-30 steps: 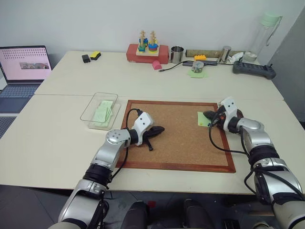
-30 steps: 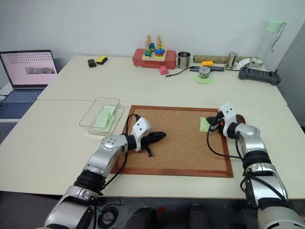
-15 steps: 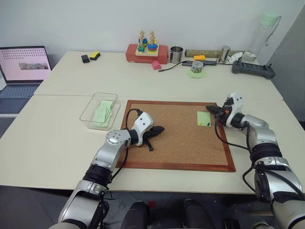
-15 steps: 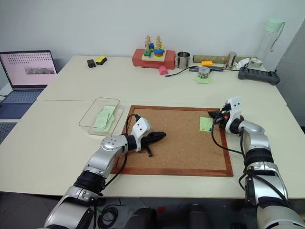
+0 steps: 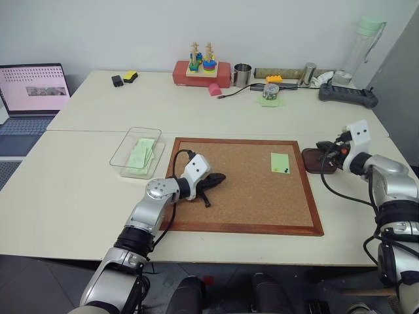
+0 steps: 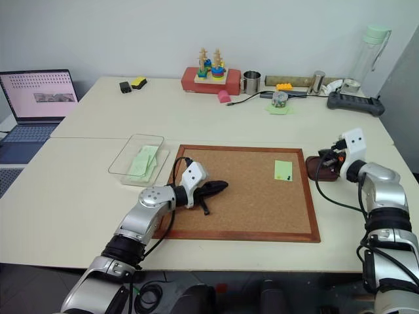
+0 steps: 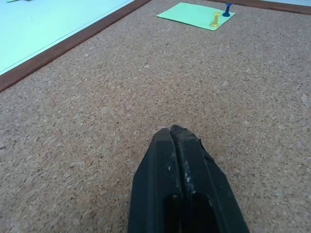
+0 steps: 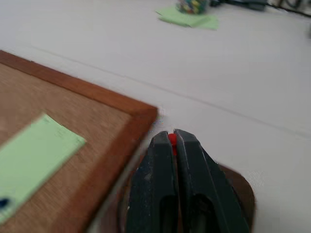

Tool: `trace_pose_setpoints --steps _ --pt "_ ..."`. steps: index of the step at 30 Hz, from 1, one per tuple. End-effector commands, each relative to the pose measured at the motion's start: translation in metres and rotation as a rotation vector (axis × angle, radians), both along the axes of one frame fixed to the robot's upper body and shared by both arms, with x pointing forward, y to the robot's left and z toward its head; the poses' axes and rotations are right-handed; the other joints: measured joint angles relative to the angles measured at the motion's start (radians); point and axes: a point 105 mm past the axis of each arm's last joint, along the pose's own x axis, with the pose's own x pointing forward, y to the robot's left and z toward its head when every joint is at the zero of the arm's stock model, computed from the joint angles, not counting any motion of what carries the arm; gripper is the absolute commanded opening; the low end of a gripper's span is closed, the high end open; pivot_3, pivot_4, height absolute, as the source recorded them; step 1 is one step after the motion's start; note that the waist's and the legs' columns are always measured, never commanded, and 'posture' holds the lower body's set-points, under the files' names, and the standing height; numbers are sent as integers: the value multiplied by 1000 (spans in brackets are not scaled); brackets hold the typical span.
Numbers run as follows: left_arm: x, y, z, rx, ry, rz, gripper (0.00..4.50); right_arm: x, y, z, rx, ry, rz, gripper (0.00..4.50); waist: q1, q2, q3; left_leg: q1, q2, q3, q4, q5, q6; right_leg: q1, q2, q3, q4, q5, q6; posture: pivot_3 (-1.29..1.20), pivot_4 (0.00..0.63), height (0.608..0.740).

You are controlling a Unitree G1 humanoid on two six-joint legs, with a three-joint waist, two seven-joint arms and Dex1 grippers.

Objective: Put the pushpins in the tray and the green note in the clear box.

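The green note [image 5: 281,162] lies on the cork board, pinned near its right edge. A yellow pushpin [image 7: 214,20] and a blue pushpin [image 7: 227,9] stand in it. Just off the board's right edge sits the dark brown tray [image 5: 313,163]. My right gripper [image 5: 323,147] hovers over the tray, shut on a red pushpin [image 8: 172,139]. My left gripper [image 5: 217,178] rests shut and empty on the board's left part. The clear box [image 5: 124,147] sits left of the board with pale green slips [image 5: 141,156] inside.
The wood-framed cork board [image 5: 242,196] takes up the table's middle. A laptop [image 5: 34,88] stands at the far left. Along the back are a red stacking toy [image 5: 201,70], a metal cup [image 5: 243,74], a jar on green paper [image 5: 271,91] and a black controller [image 5: 348,96].
My right gripper has moved right and slightly up, from the green note to above the tray, still shut. The left arm has stayed in place.
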Motion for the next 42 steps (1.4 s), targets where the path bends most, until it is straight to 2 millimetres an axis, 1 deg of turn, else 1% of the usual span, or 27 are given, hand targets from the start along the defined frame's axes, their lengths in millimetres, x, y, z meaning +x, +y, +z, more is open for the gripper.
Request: trace_pose_setpoints --steps 1,3,5,6,13,14,16,18,21,23,24,26,29,32,34,37,42 --pt "-4 0 -13 32 37 -4 0 0 -4 2 -17 5 -27 31 -2 1 0 0 0 0 0 0 0 0 0 0 0 0 0 0 150 740" --pt "-4 -1 -13 32 37 -5 0 -1 -3 -1 -11 20 -28 31 -5 1 0 0 0 0 0 0 0 0 0 0 0 0 0 0 150 740" --pt "-4 0 -13 34 37 -5 0 -1 -2 -3 -9 26 -29 469 -5 1 0 0 0 0 0 0 0 0 0 0 0 0 1 0 150 740" --pt "-4 0 -13 35 37 -4 0 0 -1 -3 -8 26 -29 545 -5 1 0 0 0 0 0 0 0 0 0 0 0 0 1 0 150 740" --pt "-6 2 -14 40 39 -4 0 -2 -1 3 -11 0 -14 2200 -5 1 0 0 0 0 0 0 0 0 0 0 0 0 1 0 150 740" --pt "-6 2 -14 40 38 -4 0 -3 -1 6 -12 -8 -8 2200 -5 1 0 0 0 0 0 0 0 0 0 0 0 0 1 0 150 740" --pt "-6 2 -14 40 38 -4 0 -5 -3 11 -6 -16 0 2602 -5 1 0 0 0 0 0 0 0 0 0 0 -1 0 1 0 150 740" --pt "-6 2 -14 41 37 -5 0 -8 -4 14 -8 -19 8 3100 -6 1 0 0 0 0 0 0 0 0 0 0 -1 0 1 0 150 740" --pt "-6 2 -14 41 37 -7 0 -11 -2 22 -5 -35 41 3100 -6 1 0 0 0 0 0 0 0 0 0 0 -1 0 1 0 150 740" --pt "-5 2 -14 42 37 -8 0 -17 7 29 -5 -51 112 3100 -6 1 0 0 0 0 0 0 0 0 0 0 -1 0 1 0 150 740" --pt "-5 2 -14 42 37 -9 0 -22 15 29 -27 -56 170 3100 -6 1 0 0 0 0 0 0 0 0 0 0 -1 0 1 0 150 740" --pt "-5 2 -14 43 36 -10 0 -31 33 25 -61 -57 280 3100 -6 1 0 0 0 0 0 0 0 0 0 0 -1 -2 5 0 150 740" --pt "-5 2 -14 45 34 -13 0 -39 52 16 -74 -50 356 3100 -9 1 0 0 0 0 0 0 0 0 0 0 -1 -2 5 0 150 740" --pt "-4 2 -14 48 33 -16 0 -42 73 8 -68 -48 419 3100 -9 1 0 0 0 0 1 0 0 1 0 0 -1 -2 6 0 150 740" --pt "-4 2 -13 51 32 -17 0 -41 83 2 -65 -41 442 3100 -9 1 0 0 0 0 1 0 0 0 0 0 -1 -2 6 0 150 740" --pt "-4 2 -13 54 30 -19 0 -36 88 -5 -60 -35 443 3100 -7 1 0 0 0 0 1 0 0 0 0 0 -1 -2 6 0 150 740" --pt "-4 3 -12 56 28 -22 0 -31 89 -14 -62 -24 442 3100 -7 1 0 0 0 0 0 0 0 0 -1 0 -1 -1 5 0 150 740"
